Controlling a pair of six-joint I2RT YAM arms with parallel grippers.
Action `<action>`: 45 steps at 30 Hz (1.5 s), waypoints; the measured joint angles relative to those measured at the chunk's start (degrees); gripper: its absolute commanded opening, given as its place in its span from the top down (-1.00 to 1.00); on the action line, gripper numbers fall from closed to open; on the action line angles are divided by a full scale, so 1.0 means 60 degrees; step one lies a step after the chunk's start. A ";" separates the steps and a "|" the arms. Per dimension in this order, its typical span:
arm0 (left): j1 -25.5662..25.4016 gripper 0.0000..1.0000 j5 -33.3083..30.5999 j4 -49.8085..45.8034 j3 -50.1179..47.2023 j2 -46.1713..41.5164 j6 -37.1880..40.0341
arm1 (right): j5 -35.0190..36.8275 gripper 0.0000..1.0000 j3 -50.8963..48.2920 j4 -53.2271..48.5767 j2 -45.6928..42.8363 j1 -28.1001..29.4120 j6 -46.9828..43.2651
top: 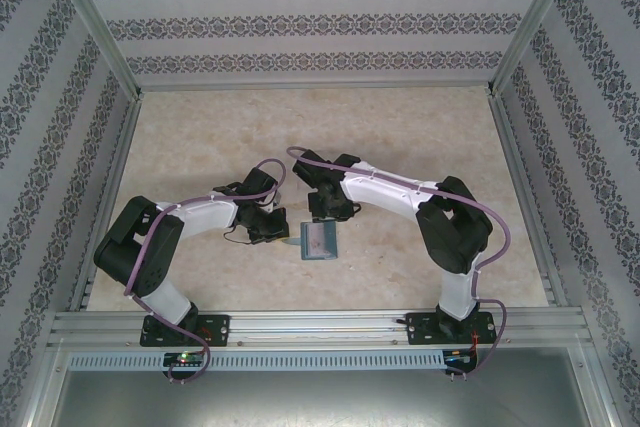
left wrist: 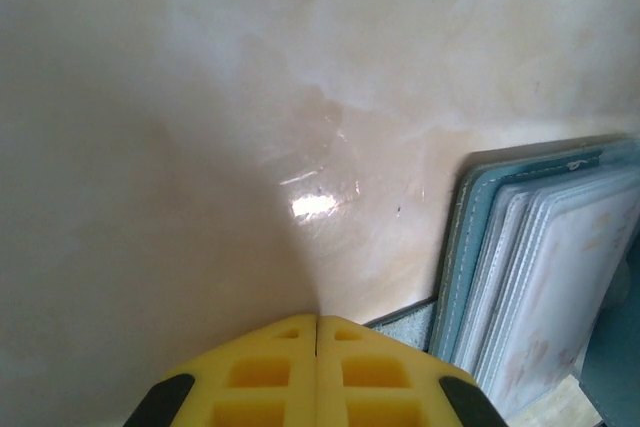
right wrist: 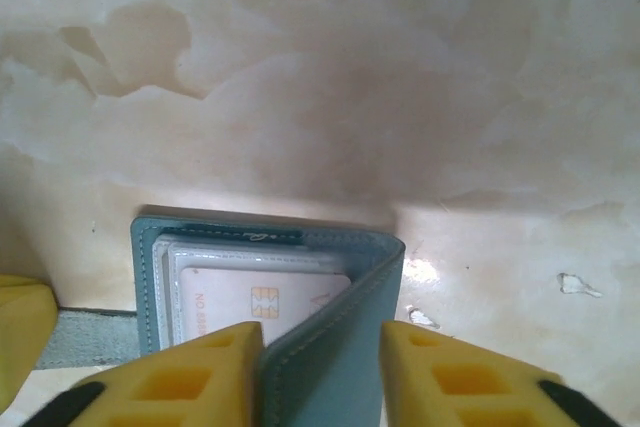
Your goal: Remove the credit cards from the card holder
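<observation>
**A:** Where's the holder (top: pixel 318 242) sitting?

**B:** Flat on the table (top: pixel 420 137), on the arms' side of it, right between the two wrists. It's opened up, with the cards (right wrist: pixel 262 297) tucked into its sleeves, and the top one has its chip showing.

**A:** And the grippers?

**B:** The left gripper (left wrist: pixel 317 332) has its fingers pressed together on the holder's strap, parked just beside the holder on the strap (right wrist: pixel 95 325) side. The right gripper (right wrist: pixel 320 335) straddles the raised flap (right wrist: pixel 340 287), one finger each side. Both look to be touching it, but I honestly can't tell if it's pinching or just framing it.

**A:** How do you reckon the stuff handles?

**B:** My guess is the holder is light and floppy, so it'll drag along or fold unless something pins it. The cards look thin, stiff and slick, and they lie flush in the sleeves, so there's not much to grab. I'd go for the exposed edge of the top card and slide it out along the sleeve rather than lift it. Hold the holder by the flap or strap, never over the cards.

**A:** Which camera helps?

**B:** Overhead gives the layout, but the holder's just a small teal patch partly under the right wrist. The right wrist cam gives you the chip and the flap standing up. The left wrist cam catches the sleeve edges side-on, so you can see there are several layers.
</observation>
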 measured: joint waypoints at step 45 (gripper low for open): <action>0.0000 0.99 -0.0401 -0.0794 -0.0051 -0.0586 0.0382 | -0.1195 0.93 -0.1293 0.1417 -0.0648 -0.0331 -0.0135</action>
